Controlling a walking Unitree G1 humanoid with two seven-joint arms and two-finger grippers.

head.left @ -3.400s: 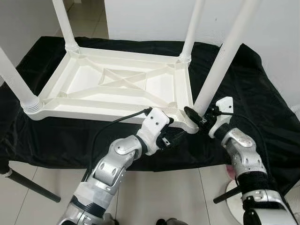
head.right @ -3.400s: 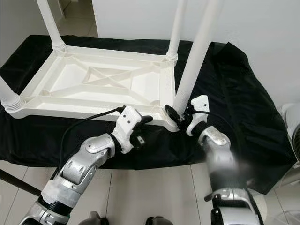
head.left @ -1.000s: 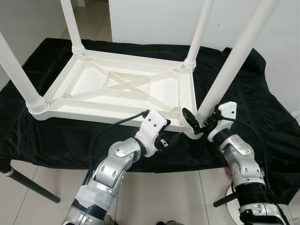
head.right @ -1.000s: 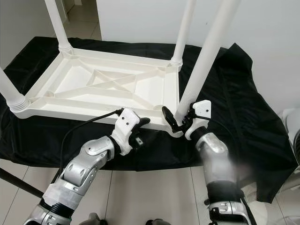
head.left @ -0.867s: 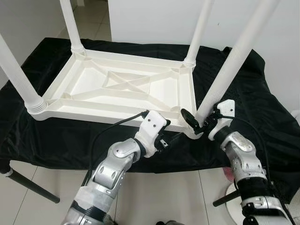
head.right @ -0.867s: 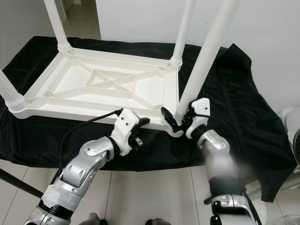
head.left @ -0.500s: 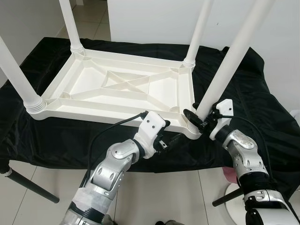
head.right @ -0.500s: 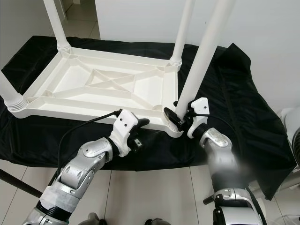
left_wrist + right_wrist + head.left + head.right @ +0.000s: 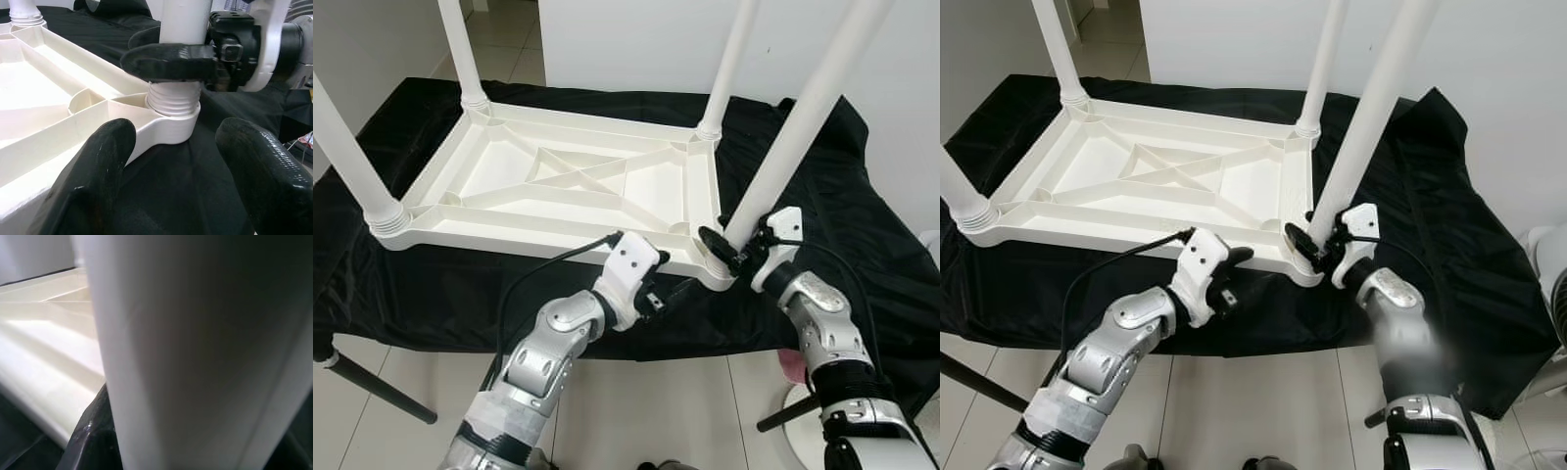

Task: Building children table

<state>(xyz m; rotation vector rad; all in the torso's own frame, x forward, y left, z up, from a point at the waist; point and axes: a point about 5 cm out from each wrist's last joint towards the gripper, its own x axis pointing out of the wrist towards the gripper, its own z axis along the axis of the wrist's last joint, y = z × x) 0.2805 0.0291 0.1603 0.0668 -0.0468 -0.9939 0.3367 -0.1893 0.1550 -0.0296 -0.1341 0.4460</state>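
One tabletop [image 9: 558, 186]; four legs [image 9: 793, 127]

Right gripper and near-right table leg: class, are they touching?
Touching. The left wrist view shows the right gripper clamped around the leg above its threads.

A black cloth [image 9: 822, 211] covers the surface across the middle of the frame. A white children's table [image 9: 558, 186] lies directly on it, upside down, its legs pointing up. Pale floor tiles [image 9: 401, 431] show below

Smooth glossy white plastic table [image 9: 558, 181]; matt black cloth [image 9: 842, 196]; rubbery black fingers [image 9: 93, 171].
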